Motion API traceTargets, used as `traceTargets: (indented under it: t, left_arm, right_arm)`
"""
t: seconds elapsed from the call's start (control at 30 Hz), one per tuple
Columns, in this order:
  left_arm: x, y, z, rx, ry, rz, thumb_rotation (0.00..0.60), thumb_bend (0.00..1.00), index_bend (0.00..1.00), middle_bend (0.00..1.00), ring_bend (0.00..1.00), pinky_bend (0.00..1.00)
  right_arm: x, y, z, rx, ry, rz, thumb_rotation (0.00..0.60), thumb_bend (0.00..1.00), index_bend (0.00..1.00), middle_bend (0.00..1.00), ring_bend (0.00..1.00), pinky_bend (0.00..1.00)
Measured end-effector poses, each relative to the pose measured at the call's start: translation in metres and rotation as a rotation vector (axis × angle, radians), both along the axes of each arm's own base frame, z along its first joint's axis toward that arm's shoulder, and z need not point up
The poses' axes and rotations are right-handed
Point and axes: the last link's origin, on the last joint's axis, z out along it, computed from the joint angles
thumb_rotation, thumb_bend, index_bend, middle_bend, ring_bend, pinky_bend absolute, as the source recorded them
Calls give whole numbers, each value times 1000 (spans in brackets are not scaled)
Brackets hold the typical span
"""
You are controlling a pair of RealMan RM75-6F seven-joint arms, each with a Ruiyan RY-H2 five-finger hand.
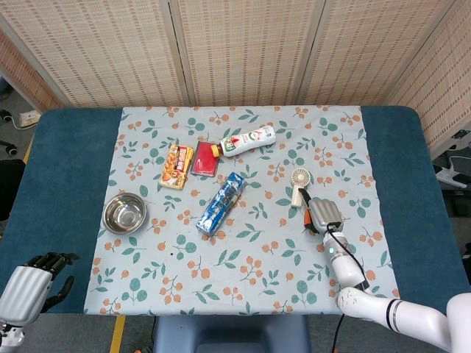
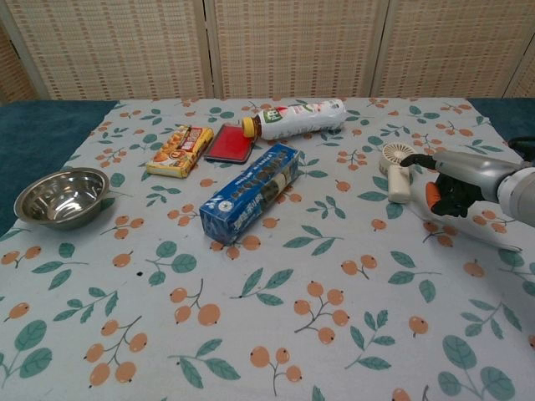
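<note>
My right hand (image 1: 322, 215) hovers low over the flowered cloth, just right of a small white hand-held fan (image 1: 298, 184). In the chest view the right hand (image 2: 458, 178) has its fingers bent downward and its index finger reaching toward the handle of the fan (image 2: 396, 172); a small orange thing shows at its curled fingers. Whether the index finger touches the handle I cannot tell. My left hand (image 1: 31, 282) hangs off the table's near left corner, holding nothing, fingers loosely apart; the chest view does not show it.
A blue snack box (image 1: 221, 202) lies mid-table. Behind it are a lying bottle (image 1: 247, 140), a red wallet (image 1: 204, 159) and a yellow snack pack (image 1: 176, 165). A steel bowl (image 1: 124, 213) stands at the left. Woven screens stand behind the table.
</note>
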Motion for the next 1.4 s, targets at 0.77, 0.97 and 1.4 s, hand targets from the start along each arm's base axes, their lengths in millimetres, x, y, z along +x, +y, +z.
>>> traceTargets:
  t: [0.77, 0.97, 1.4]
  left_arm:
    - [0, 0, 1, 3, -6, 2, 600, 433, 336, 426, 377, 496]
    - [0, -1, 1, 3, -6, -4, 600, 433, 336, 427, 377, 496]
    - [0, 0, 2, 4, -7, -3, 600, 433, 337, 427, 377, 496]
  right_arm:
    - [-3, -8, -3, -6, -2, -22, 600, 859, 21, 822, 663, 586]
    - [-6, -8, -4, -1, -1, -28, 600, 859, 21, 822, 663, 586]
    - [-8, -9, -5, 0, -2, -35, 600, 859, 21, 822, 663, 586]
